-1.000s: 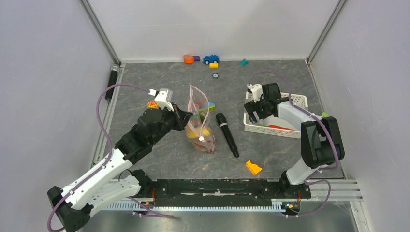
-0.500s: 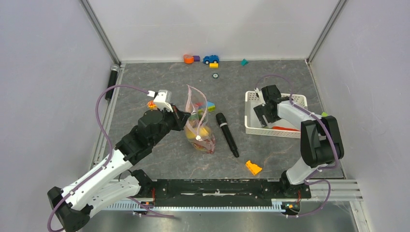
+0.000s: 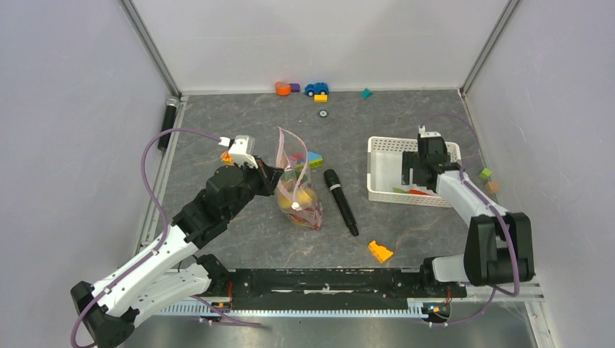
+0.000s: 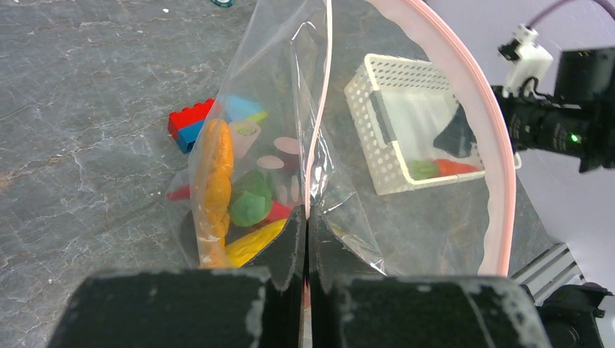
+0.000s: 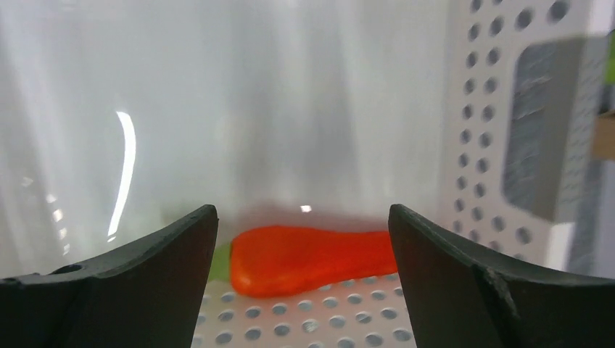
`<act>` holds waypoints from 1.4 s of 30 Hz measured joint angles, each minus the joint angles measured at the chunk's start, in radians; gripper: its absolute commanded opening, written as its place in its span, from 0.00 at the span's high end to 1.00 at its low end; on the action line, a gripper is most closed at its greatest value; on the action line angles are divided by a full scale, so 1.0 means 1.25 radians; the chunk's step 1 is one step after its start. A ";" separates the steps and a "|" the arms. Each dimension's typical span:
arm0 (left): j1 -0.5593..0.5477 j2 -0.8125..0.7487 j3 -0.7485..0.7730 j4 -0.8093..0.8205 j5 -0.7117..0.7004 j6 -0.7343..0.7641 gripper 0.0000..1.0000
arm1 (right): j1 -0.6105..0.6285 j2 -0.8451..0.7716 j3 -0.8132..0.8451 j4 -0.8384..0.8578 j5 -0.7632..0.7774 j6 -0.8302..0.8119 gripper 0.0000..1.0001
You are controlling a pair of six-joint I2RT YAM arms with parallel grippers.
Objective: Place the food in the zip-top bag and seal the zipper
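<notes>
Our left gripper (image 4: pixel 305 233) clamps the floppy zip-top bag (image 4: pixel 279 101). The right gripper (image 5: pixel 303 212) gapes above a slick toy carrot (image 5: pixel 312 259); we'd pinch mid-body.

left arm (image 3: pixel 156 255) and right arm (image 3: pixel 455 190): white lower links, black joint housings, white wrist fittings, each with a looping purple cable (image 3: pixel 146 163).

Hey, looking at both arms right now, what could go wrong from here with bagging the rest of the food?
The left gripper pinches only a thin fold of the floppy zip-top bag; it may slip and slump shut. The open right gripper hangs over an orange-red piece lying flat in the white basket, near its wall; the fingers could nudge it away instead of gripping.
</notes>
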State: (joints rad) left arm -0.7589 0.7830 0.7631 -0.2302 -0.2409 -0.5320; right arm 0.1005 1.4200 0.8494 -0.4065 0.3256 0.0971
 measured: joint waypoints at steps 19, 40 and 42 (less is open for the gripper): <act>0.000 0.001 -0.001 0.000 -0.037 0.009 0.97 | -0.025 -0.125 -0.182 0.068 -0.290 0.251 0.02; 0.000 0.026 -0.001 0.001 -0.039 0.009 0.97 | -0.025 -0.143 -0.173 0.209 -0.172 0.123 0.02; 0.000 0.032 -0.001 0.001 -0.041 0.009 0.97 | -0.027 -0.186 -0.173 0.201 -0.103 0.141 0.02</act>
State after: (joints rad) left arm -0.7589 0.8227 0.7620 -0.2295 -0.2920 -0.5213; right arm 0.0673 1.1881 0.6334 -0.1558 0.1963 0.2733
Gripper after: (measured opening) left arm 0.033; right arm 0.979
